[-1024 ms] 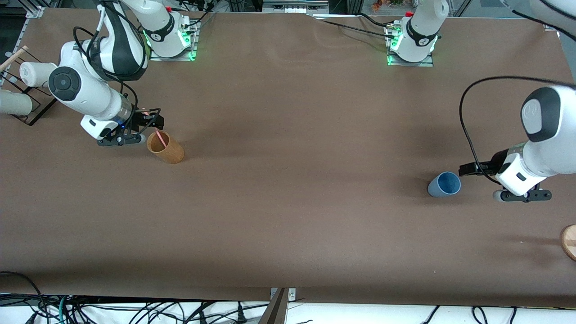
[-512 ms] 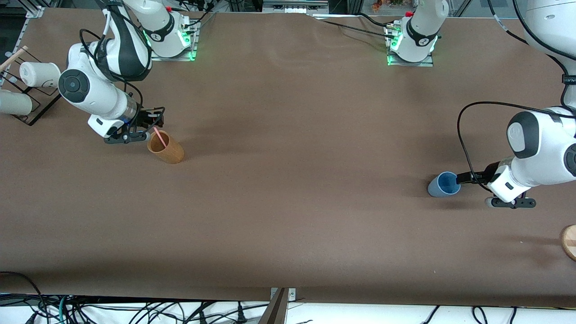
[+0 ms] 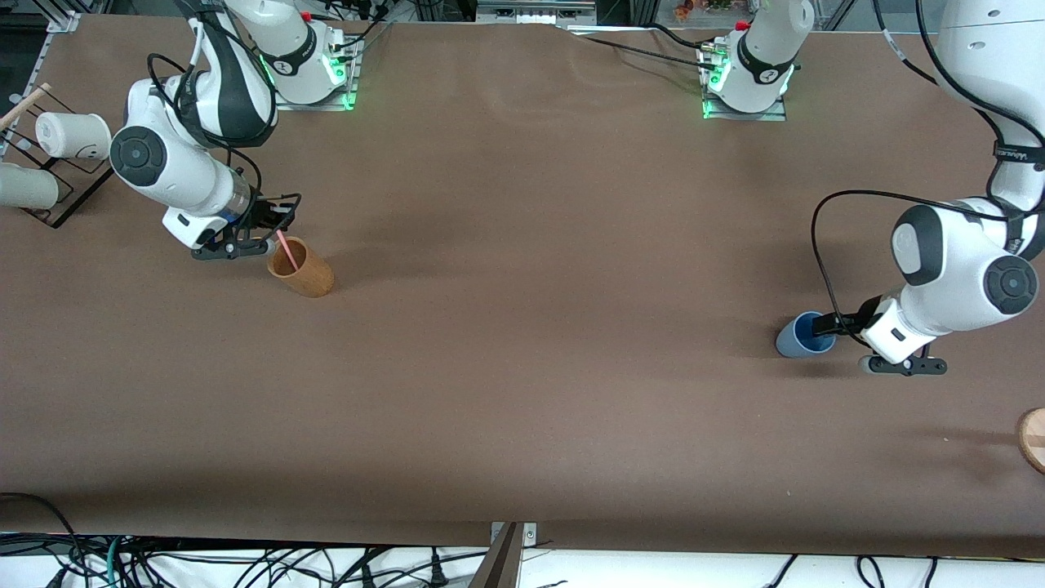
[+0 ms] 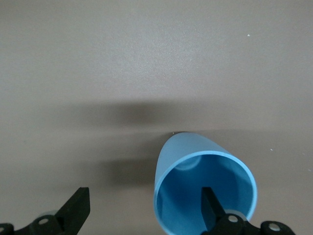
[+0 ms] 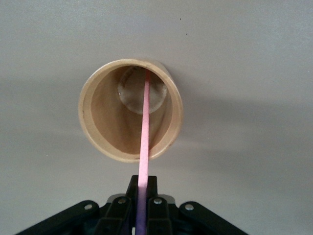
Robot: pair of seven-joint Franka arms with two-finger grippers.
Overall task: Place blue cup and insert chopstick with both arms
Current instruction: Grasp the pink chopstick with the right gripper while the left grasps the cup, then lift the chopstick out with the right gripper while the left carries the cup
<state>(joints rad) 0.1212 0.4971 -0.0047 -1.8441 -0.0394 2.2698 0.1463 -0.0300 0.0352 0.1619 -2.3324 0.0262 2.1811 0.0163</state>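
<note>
Right wrist view: right gripper (image 5: 142, 211) pinches chopstick (image 5: 145, 142) inside wooden cup (image 5: 98, 132).

My claws are black: left claw (image 4: 142, 215), right claw (image 5: 139, 210). Blue cup (image 3: 804, 335) is light blue outside, brighter blue inside. Chopstick (image 5: 144, 147) is plain pink. Wooden cup (image 3: 300, 267) is tan with paler grain inside. Desk (image 3: 531, 327) is uniform matte brown. White cups (image 3: 72, 135) sit on a black wire rack (image 3: 57, 180).

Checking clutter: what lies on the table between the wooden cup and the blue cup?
Nothing: the front view shows bare table between the wooden cup and the blue cup.
</note>
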